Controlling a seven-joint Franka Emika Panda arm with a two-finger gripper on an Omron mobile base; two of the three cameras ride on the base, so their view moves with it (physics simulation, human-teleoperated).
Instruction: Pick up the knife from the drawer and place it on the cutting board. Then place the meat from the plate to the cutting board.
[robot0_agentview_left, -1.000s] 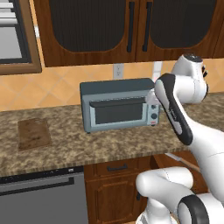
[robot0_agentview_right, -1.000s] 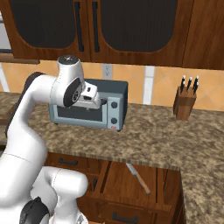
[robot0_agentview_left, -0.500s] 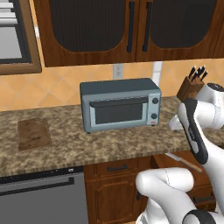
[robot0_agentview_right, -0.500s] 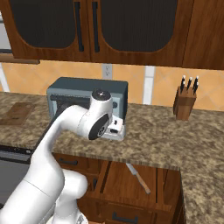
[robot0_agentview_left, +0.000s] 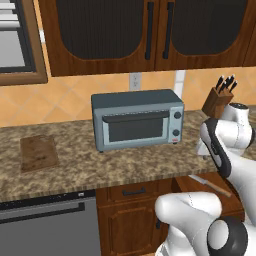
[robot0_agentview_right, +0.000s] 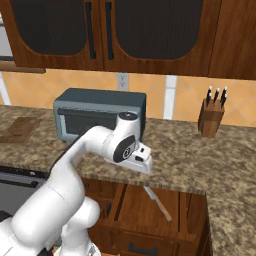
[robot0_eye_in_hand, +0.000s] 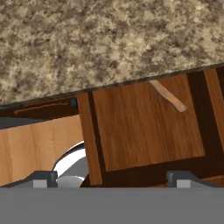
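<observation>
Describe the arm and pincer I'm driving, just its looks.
The glossy white, rounded tubular arm has dark grey joint bands and a round grey cap at its wrist. The pincer has a boxy white hand and two small dark grey finger tips. No cables visible.

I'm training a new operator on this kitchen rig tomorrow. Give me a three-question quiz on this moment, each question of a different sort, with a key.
1. True or false: the knife already lies on the cutting board.
2. Multiple choice: the toaster oven stands between which two things on the counter? A) cutting board and knife block B) plate and sink C) kettle and knife block
3. Fill in: in the hand view, the knife lies on the floor of the open ____, partly under the counter's edge.

Key: 1. False: it lies in the drawer, and the board is bare. 2. A. 3. drawer.
</observation>
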